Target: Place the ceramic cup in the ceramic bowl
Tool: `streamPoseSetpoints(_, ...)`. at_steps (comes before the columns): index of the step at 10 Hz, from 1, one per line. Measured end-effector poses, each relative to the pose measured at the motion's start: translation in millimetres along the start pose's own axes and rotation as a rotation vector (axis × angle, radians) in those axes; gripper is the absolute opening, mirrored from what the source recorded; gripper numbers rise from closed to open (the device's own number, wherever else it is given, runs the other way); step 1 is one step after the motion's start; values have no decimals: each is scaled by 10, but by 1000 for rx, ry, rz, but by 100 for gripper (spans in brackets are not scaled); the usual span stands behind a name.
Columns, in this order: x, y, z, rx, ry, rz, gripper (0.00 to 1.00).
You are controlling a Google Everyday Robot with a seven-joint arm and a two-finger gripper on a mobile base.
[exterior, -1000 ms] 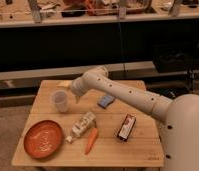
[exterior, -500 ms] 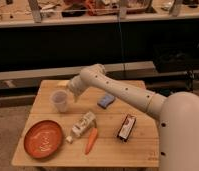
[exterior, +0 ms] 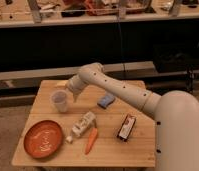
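Observation:
The ceramic cup point(exterior: 60, 100), a small pale tumbler, stands upright on the wooden table's point(exterior: 138, 150) left half. The ceramic bowl point(exterior: 43, 139), a wide shallow orange-red dish with white marks inside, lies in front of the cup, near the table's front left corner, with nothing in it. My gripper point(exterior: 71, 94) hangs at the end of the white arm, just to the right of the cup at rim height. It is open and holds nothing.
A white bottle-shaped carton point(exterior: 83, 125) lies on its side right of the bowl, with an orange carrot point(exterior: 91, 141) beside it. A blue object point(exterior: 106, 100) lies mid-table and a dark packet point(exterior: 126, 127) to the right. Shelving stands behind the table.
The arm has shifted slightly left, bringing the gripper closer to the cup. The cup and the other objects have not moved.

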Motion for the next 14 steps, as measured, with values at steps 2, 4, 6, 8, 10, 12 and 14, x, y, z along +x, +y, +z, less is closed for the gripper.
streamPoseSetpoints(2,-1,21,38,-6,-16,-5,80)
streamPoseSetpoints(4,-22,44,92,-22,-29,-12,80)
streamPoseSetpoints(6,-54,37,151,-32,-39,-20,80)
streamPoseSetpoints(8,-55,67,179,-48,-43,-24,80)
streamPoseSetpoints(10,-83,63,246,-56,-52,-29,80)
streamPoseSetpoints(12,-86,82,277,-63,-56,-30,80)
streamPoseSetpoints(14,-99,109,327,-74,-63,-33,80)
